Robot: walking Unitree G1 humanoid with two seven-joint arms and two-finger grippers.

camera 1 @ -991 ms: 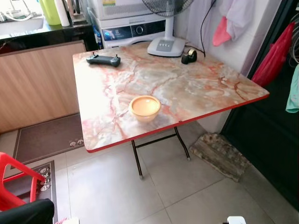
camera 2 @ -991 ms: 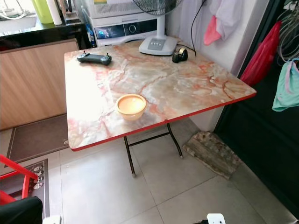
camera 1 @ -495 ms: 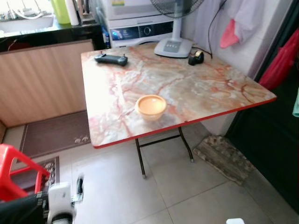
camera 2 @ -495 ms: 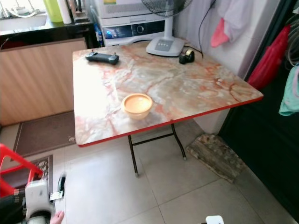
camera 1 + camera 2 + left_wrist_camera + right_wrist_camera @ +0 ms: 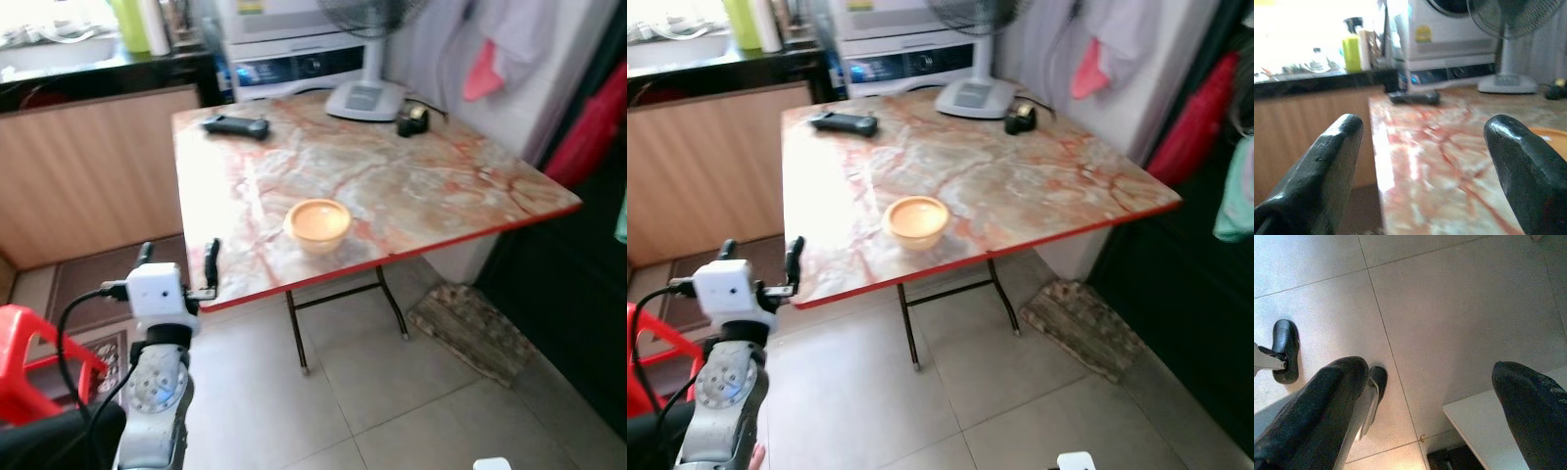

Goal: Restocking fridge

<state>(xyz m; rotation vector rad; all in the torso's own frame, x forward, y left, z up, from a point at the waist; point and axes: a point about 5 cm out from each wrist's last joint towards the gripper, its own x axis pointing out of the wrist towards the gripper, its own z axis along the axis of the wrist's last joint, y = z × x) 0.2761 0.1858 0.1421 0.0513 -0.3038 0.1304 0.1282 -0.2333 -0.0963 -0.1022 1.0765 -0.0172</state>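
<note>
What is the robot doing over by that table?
The robot stands in front of a marble-patterned table with an orange bowl near the front edge. Its left end effector is raised, open and holding nothing, close to the table's near-left corner and pointing across the tabletop. Farther back lie a black remote and a fan base. The right end effector hangs open over the floor tiles. Nothing is being held yet.

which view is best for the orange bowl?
Left eye view: the bowl sits whole and unblocked near the table's front edge. The right eye view shows it equally whole. In the left wrist view one finger hides all but a sliver of rim.
</note>
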